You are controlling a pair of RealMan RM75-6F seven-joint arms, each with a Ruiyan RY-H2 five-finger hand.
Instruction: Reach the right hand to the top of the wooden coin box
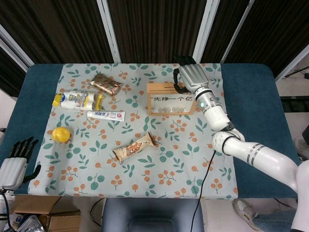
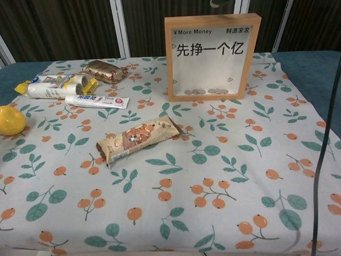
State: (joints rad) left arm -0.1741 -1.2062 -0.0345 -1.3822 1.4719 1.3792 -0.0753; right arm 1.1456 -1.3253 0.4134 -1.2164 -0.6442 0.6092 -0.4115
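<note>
The wooden coin box (image 1: 171, 98) stands upright at the back of the table, a framed glass front with Chinese writing and coins at the bottom; the chest view shows it as well (image 2: 212, 56). My right hand (image 1: 191, 76) hovers over the box's top right end, thumb and forefinger pinched together. In the chest view only a sliver of it shows at the top edge above the box. My left hand (image 1: 14, 165) hangs off the table's front left corner, fingers spread, empty.
A snack bar (image 1: 134, 147) lies mid-table. A lemon (image 1: 61, 134), a toothpaste box (image 1: 105, 115), a blue-and-yellow packet (image 1: 77, 100) and a gold packet (image 1: 106, 84) sit on the left. A black cable (image 2: 322, 144) hangs down at the right in the chest view.
</note>
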